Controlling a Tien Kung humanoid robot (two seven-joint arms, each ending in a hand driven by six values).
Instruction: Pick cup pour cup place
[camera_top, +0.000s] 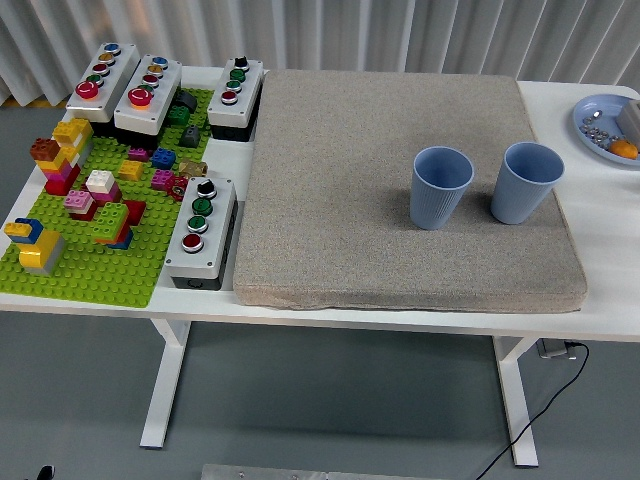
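Observation:
Two blue ribbed cups stand upright on a grey-brown mat (360, 170). The left cup (440, 187) is near the mat's middle right. The right cup (526, 182) stands close beside it, by the mat's right edge. I cannot see what is inside either cup. Neither of my hands nor any arm shows in the head view.
A green baseplate (90, 255) with several coloured bricks fills the table's left. Several grey button boxes (201, 230) stand around it. A blue plate (600, 128) with small items sits at the far right edge.

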